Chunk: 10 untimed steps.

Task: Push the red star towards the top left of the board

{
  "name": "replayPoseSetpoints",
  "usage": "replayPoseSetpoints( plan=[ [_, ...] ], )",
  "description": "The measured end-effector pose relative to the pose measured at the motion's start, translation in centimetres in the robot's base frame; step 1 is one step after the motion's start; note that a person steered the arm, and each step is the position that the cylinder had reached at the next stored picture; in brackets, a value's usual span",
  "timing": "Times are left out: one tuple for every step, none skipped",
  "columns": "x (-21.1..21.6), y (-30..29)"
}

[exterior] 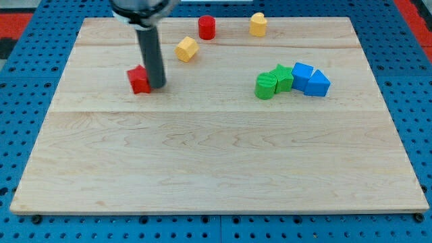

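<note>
My tip against the red star's right side.

A straight dark grey cylindrical rod is showing a faint sheen down its left side, its surface reading as smooth and unmarked. It is hanging from a wider, rounded silvery mount that is being cut off by the view's top edge, so only its lower rim is showing. My tip, the rod's blunt lower end, is looking the same width and the same dark colour as the shaft above it. Any cables, screws or lettering are perhaps too small or blurred to make out.
</note>
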<state>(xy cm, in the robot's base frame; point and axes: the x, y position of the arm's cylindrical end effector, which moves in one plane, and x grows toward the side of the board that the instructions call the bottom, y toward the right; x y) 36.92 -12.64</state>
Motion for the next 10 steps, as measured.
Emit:
replayPoseSetpoints(
  plan=[
    [-2.1, -3.2],
    [1.6, -0.8],
    [2.8, -2.4],
    [2.7, -5.1],
    [0.9, -6.9],
    [-0.7, -7.7],
    [-3.7, -7.7],
    [-6.6, -7.7],
    [-8.6, -8.3],
    [-10.5, -9.0]
  ],
)
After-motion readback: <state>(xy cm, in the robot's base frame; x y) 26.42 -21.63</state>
